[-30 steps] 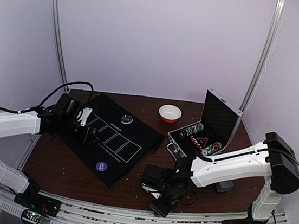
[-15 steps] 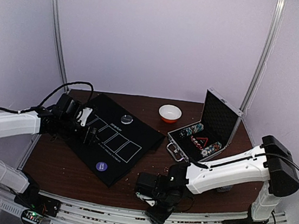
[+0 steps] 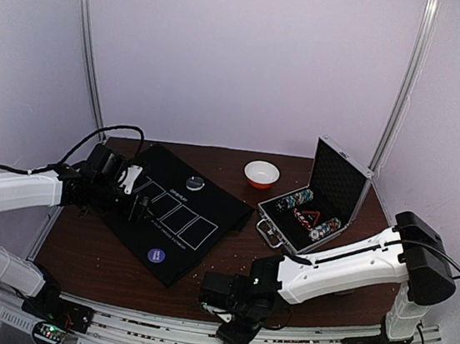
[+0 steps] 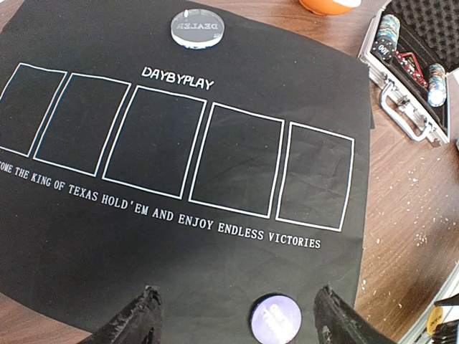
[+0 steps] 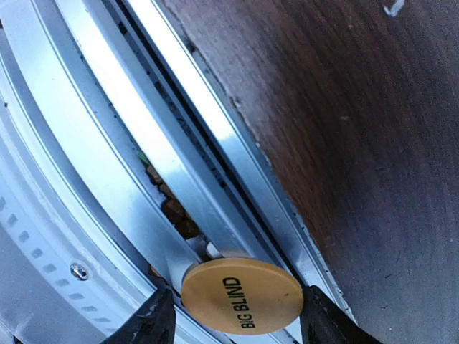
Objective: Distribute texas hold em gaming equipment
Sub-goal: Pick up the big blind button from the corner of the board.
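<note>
Black mat (image 3: 210, 199) is my landmark: beyond its near corner, over the metal rail (image 5: 93, 165), my right gripper (image 5: 237, 322) pinches the orange disc (image 5: 242, 294) marked BIG BLIND. My left gripper (image 4: 238, 317) hangs wide open and empty above the mat's near edge, the purple disc (image 4: 275, 317) lying on the cloth below.

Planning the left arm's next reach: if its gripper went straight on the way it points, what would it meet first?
Probably the black mat, close to the purple disc that shows between the fingers of the open left gripper. Depth is unclear, so the disc itself could come first.
</note>
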Controlling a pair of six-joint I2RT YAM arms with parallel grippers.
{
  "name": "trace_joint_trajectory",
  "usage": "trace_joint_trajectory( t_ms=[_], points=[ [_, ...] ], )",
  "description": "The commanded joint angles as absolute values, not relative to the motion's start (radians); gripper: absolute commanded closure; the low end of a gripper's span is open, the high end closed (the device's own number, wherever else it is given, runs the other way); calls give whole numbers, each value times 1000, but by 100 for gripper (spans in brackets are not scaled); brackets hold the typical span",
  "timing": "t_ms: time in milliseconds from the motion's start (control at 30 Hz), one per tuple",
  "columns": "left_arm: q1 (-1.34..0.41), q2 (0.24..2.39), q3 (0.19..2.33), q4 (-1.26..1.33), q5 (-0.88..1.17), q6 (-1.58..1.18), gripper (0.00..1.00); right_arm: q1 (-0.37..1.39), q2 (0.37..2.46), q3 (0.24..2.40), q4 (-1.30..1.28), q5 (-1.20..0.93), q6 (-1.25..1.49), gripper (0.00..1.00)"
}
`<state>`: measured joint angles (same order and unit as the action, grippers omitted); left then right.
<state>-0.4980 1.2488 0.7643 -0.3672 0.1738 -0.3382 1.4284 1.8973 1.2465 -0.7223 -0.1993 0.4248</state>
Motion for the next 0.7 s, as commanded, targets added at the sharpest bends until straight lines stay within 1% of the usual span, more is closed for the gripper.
trace_joint_trajectory(
  t_ms=[0,100,167,267,400,533,667],
  points=[
    [-504,1232,787,-337,166,-326,25,1450,1932,1240,-749,-238,430,37],
    [-504,1233,784,-337,160,-323,25,1455,1945,1248,-751,-233,428,36],
    [-505,1232,782,-337,159,-323,25,1458,1956,1255,-758,-221,428,37],
    [-504,1230,784,-338,161,-323,25,1457,1962,1268,-770,-196,429,46],
    [-504,1224,782,-338,155,-320,25,1458,1958,1274,-780,-177,426,56],
    [-505,1217,785,-337,159,-321,25,1458,1942,1280,-783,-156,429,61],
    [-506,1204,785,-326,166,-316,25,1457,1894,1292,-763,-91,421,63]
  ],
)
